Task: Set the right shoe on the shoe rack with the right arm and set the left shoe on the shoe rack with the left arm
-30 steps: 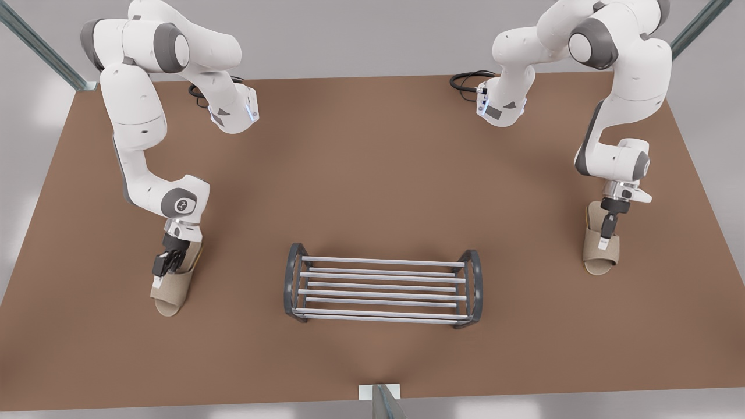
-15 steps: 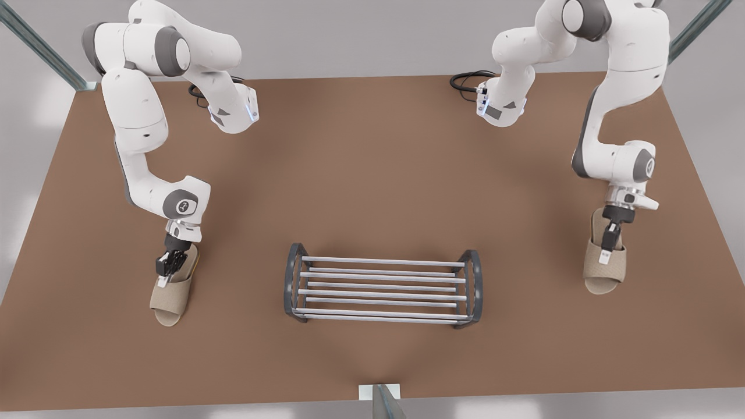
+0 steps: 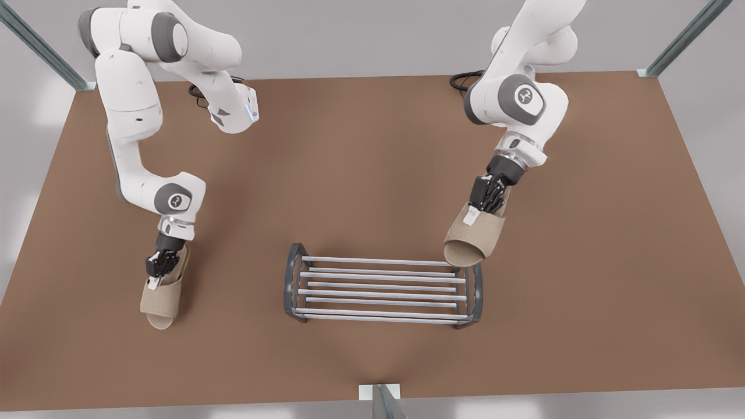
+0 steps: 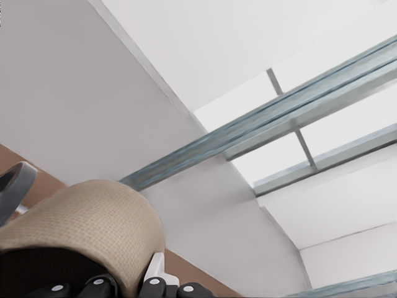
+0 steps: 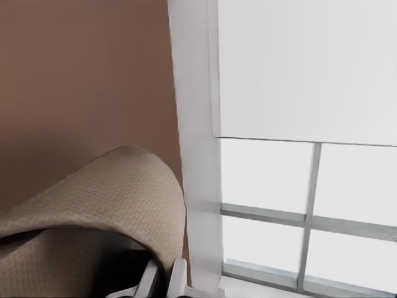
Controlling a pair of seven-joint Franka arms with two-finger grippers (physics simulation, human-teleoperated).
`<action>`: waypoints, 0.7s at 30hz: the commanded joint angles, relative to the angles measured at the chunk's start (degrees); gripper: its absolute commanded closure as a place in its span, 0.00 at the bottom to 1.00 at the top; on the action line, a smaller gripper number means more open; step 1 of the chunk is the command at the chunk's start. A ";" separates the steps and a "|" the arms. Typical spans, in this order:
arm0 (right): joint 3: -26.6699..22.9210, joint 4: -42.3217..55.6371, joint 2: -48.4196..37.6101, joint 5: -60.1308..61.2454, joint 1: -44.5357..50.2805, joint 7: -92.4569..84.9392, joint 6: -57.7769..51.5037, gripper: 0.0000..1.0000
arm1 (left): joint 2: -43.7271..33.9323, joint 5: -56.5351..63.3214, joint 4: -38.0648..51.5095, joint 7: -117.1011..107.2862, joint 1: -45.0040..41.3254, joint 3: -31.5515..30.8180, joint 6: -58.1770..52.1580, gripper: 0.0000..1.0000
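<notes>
**Left arm has swung its slipper to the rack's end**

Compared with half a second ago, your left gripper (image 3: 475, 214) has crossed from the table's far edge on the front view's right. It is now just behind the rack's end on that side. It is clamped on the strap of the left shoe, a beige fabric open-toe slipper (image 3: 470, 243). The slipper hangs tilted, toe down, and its toe overlaps the rack's rearmost bar. You cannot tell whether they touch.

In the left wrist view the same slipper (image 4: 80, 217) sits beside the dark arched end frame (image 4: 13, 185).

Your right gripper (image 3: 155, 278) has barely shifted. It is closed on the strap of the right shoe, the matching beige slipper (image 3: 159, 299). That slipper is well apart from the rack, toward the front view's left, and the right wrist view shows its strap (image 5: 93, 211) over brown tabletop.

The shoe rack of silver bars between dark grey arched frames (image 3: 381, 288) stands unmoved on the brown table (image 3: 372, 163). Nothing lies between it and either slipper. Black cables (image 3: 465, 79) coil at the back, by the arm bases.
</notes>
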 commanded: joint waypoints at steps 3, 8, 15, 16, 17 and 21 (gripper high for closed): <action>-0.09 -0.23 -2.46 0.24 0.70 -2.92 2.75 0.79 | 9.60 0.26 8.60 -29.22 -0.51 -1.63 7.64 0.70; 0.00 -0.58 -4.57 1.12 0.61 -2.12 9.61 0.79 | 22.61 2.72 22.93 -29.13 -6.66 -2.07 14.58 0.70; 0.09 -1.37 -11.95 1.12 0.88 -2.65 17.60 0.79 | 33.51 15.20 27.24 -29.13 -8.25 -0.75 15.55 0.70; 0.09 -1.63 -13.97 1.12 1.76 -2.65 19.19 0.79 | 34.04 15.12 27.33 -29.13 -8.25 -0.66 15.03 0.70; 0.26 -1.55 -15.99 1.12 2.02 -2.65 21.65 0.79 | 34.13 15.12 27.85 -29.13 -8.25 -0.23 14.67 0.64; 3.16 0.83 -22.41 1.21 4.57 -1.07 32.81 0.79 | 34.83 15.03 28.38 -29.31 -8.16 0.13 14.59 0.00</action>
